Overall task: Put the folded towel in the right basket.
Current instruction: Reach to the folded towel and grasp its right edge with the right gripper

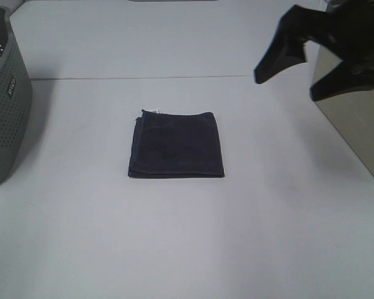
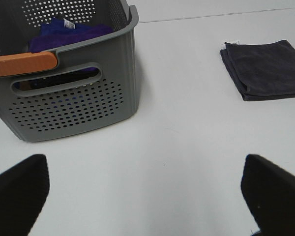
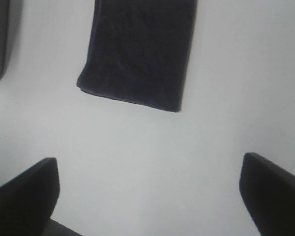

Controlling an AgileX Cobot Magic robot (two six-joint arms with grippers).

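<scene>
A: How wide is the right pincer [image 1: 287, 86]?

B: Spread wide, both black fingers well apart, with nothing between them. It hangs in the air above the counter [image 1: 187, 249], touching nothing, in front of the tan, smooth-walled right basket [image 1: 355, 124].

A: And the left pincer [image 2: 143, 162]?

B: Also gaping and empty, with only bare counter between its fingers. The high camera does not show it at all; only its own wrist camera does.

A: Where is the folded towel [image 1: 176, 144]?

B: Flat on the counter, near the middle, well apart from both baskets and both pincers.

A: Does any other view add something?

B: The left wrist camera looks into the grey basket [image 2: 73, 105] and shows a purple cloth [image 2: 69, 32] inside and an orange handle [image 2: 22, 64] on the rim. From the high camera that inside is hidden. The right basket shows only in the high view, and just as one wall; I cannot tell what it holds.

A: Counts?

B: One dark towel on the counter, two baskets, two pincers, one purple cloth.
</scene>
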